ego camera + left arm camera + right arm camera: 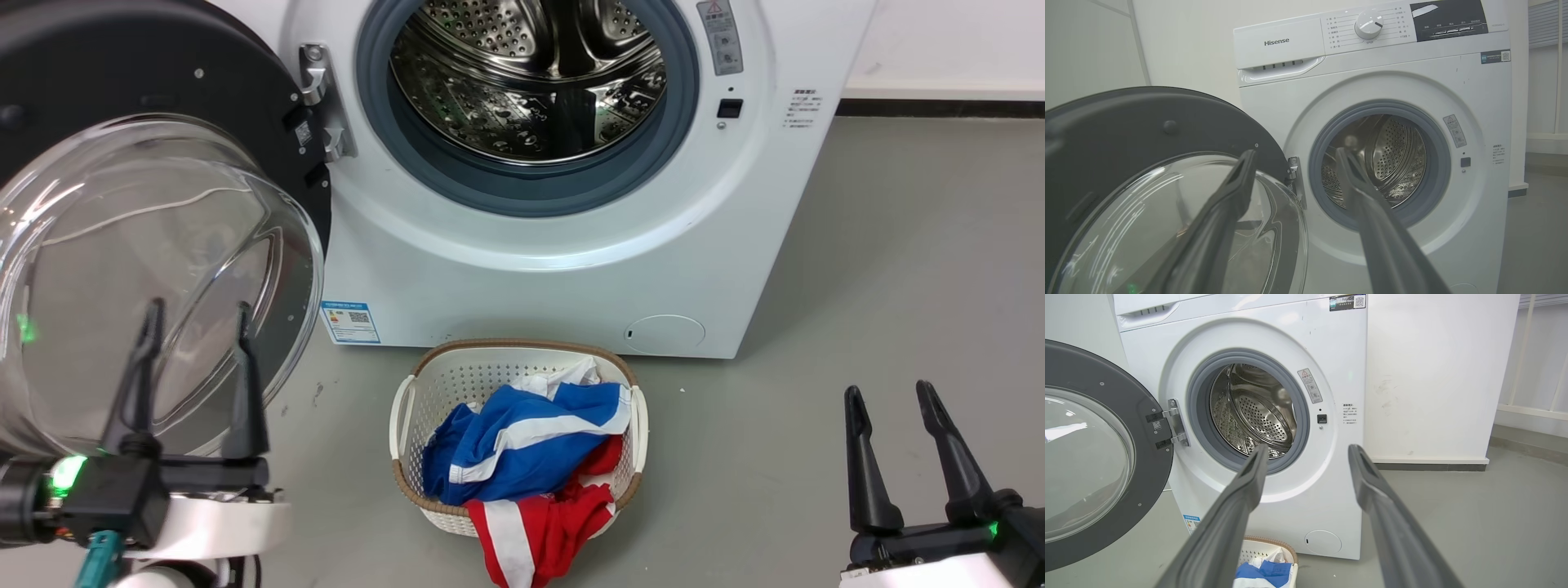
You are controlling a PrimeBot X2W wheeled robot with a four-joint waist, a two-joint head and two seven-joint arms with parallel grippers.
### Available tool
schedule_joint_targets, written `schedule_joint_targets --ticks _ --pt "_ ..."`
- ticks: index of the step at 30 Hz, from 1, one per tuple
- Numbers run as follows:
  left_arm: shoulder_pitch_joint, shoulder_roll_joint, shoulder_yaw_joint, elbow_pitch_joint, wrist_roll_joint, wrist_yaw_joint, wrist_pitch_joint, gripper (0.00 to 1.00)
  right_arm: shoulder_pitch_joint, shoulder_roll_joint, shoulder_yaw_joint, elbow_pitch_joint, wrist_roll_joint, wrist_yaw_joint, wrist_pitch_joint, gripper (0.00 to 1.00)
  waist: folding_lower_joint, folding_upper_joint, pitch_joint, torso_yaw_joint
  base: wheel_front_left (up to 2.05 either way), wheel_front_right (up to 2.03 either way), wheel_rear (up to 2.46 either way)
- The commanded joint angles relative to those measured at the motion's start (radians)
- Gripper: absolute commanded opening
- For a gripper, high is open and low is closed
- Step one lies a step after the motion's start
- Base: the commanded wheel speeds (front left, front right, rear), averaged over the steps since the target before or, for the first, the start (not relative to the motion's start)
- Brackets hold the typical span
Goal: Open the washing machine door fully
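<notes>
Currently washing machine door [122, 90] stands wide open. Nearby basket [522, 345] holds blue, red, white clothes [522, 437]. Spread and empty: left pincer [196, 309], right pincer [888, 389].

The washing machine door [122, 82] runs off the left edge.

Grey floor [898, 269], smooth, few scuffs; white wall [1433, 375] behind w/ dark skirting strip [1429, 467]; even light.

Laundry room, white front-loading washing machine [571, 269], basket [457, 376] of clothes [522, 441] on grey floor [898, 286], plain white walls [1433, 375]
</notes>
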Motion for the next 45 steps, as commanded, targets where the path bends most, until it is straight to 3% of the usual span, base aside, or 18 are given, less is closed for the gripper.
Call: schedule_joint_targets --ticks 1,15,42,43,45 --pt "0.011 -0.003 -0.011 0.013 0.004 0.006 0.004 1.00 0.010 0.002 0.000 -0.015 -0.002 0.000 -0.002 1.00 0.0000 -0.0001 0.002 -0.007 0.00 0.00 0.00" --pt "0.094 -0.026 -0.071 0.138 -0.008 0.086 0.001 1.00 0.040 0.002 0.005 -0.018 0.012 0.000 -0.002 1.00 0.0000 -0.0001 0.007 -0.043 0.00 0.00 0.00" --pt "0.142 -0.032 -0.141 0.243 -0.018 0.132 0.000 1.00 0.071 0.002 -0.019 0.074 0.023 0.000 -0.002 1.00 0.0000 -0.0001 -0.021 -0.029 0.00 0.00 0.00" --pt "0.134 -0.032 -0.140 0.243 -0.021 0.133 0.002 0.00 0.062 0.000 -0.018 0.073 0.019 0.000 0.000 0.00 0.0000 -0.0001 -0.021 -0.029 0.00 0.00 0.00" --pt "0.136 -0.033 -0.140 0.261 -0.020 0.131 0.003 0.00 0.063 0.000 -0.017 0.089 0.020 0.000 0.001 0.00 0.0000 -0.0001 -0.021 -0.029 0.00 0.00 0.00"
